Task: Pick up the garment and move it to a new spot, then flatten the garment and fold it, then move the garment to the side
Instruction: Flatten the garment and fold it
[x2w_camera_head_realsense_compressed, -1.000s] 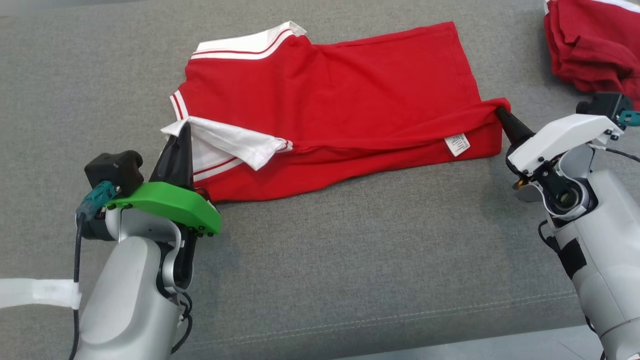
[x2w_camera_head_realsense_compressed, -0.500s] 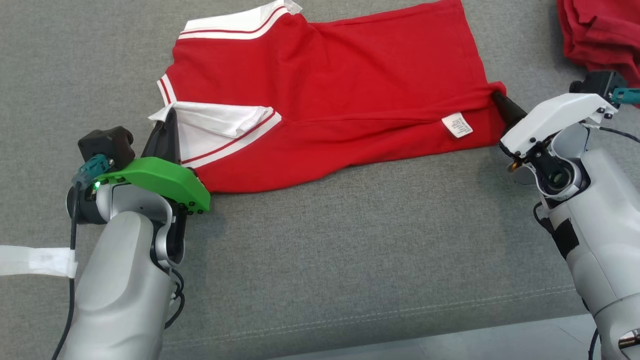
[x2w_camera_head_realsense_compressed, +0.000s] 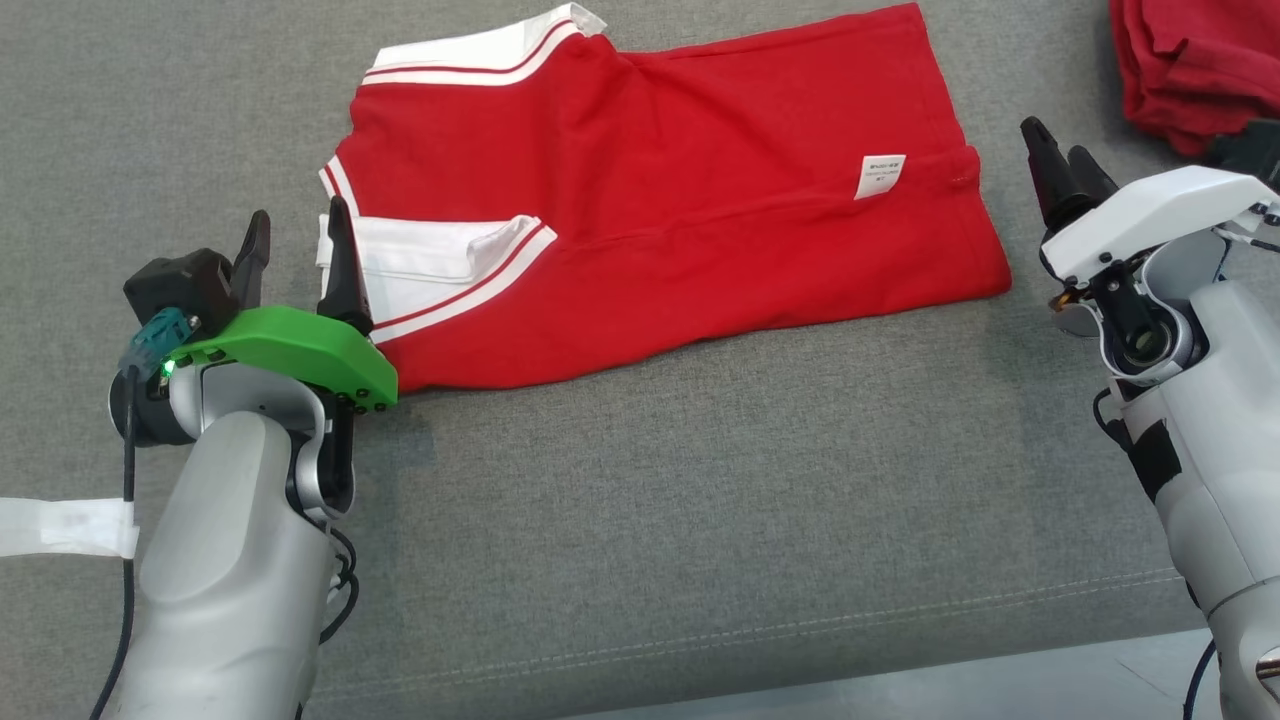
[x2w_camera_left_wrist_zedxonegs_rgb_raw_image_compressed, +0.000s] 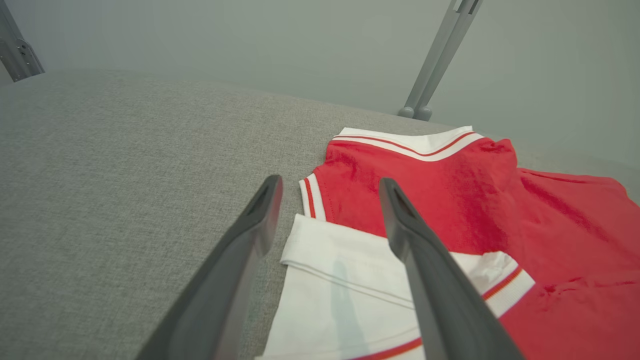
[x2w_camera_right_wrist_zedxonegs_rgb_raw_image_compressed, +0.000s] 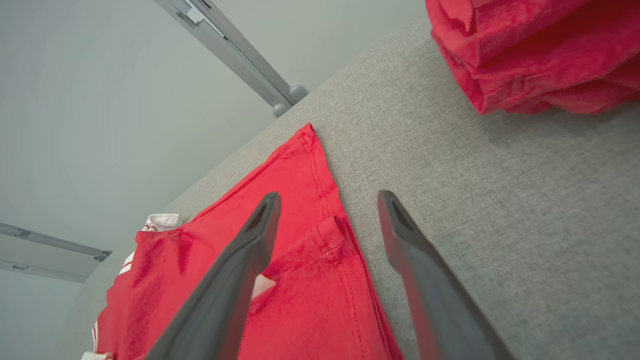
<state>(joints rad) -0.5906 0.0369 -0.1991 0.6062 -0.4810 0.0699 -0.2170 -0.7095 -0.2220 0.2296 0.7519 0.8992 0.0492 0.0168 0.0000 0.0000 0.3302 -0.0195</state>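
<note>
The garment (x2w_camera_head_realsense_compressed: 680, 200) is a red polo shirt with white striped collar and cuffs, lying folded on the grey cushion (x2w_camera_head_realsense_compressed: 640, 500). My left gripper (x2w_camera_head_realsense_compressed: 295, 230) stands open at the shirt's left end, beside the white collar (x2w_camera_head_realsense_compressed: 430, 262); its fingers straddle the collar edge (x2w_camera_left_wrist_zedxonegs_rgb_raw_image_compressed: 345, 280) in the left wrist view. My right gripper (x2w_camera_head_realsense_compressed: 1055, 155) is open just off the shirt's right hem, holding nothing. In the right wrist view its fingers (x2w_camera_right_wrist_zedxonegs_rgb_raw_image_compressed: 400, 235) stand apart over the hem corner (x2w_camera_right_wrist_zedxonegs_rgb_raw_image_compressed: 325, 235). A white label (x2w_camera_head_realsense_compressed: 880, 175) shows on top.
A second bunched red garment (x2w_camera_head_realsense_compressed: 1180, 70) lies at the back right (x2w_camera_right_wrist_zedxonegs_rgb_raw_image_compressed: 540, 50), close to my right wrist. A white strap (x2w_camera_head_realsense_compressed: 60, 525) shows at the lower left. The cushion's front seam (x2w_camera_head_realsense_compressed: 800, 630) runs near the bottom edge.
Both grippers have opened and let go of the shirt: the left released the collar, the right released the hem corner, which now lies flat. The label flipped further back.
</note>
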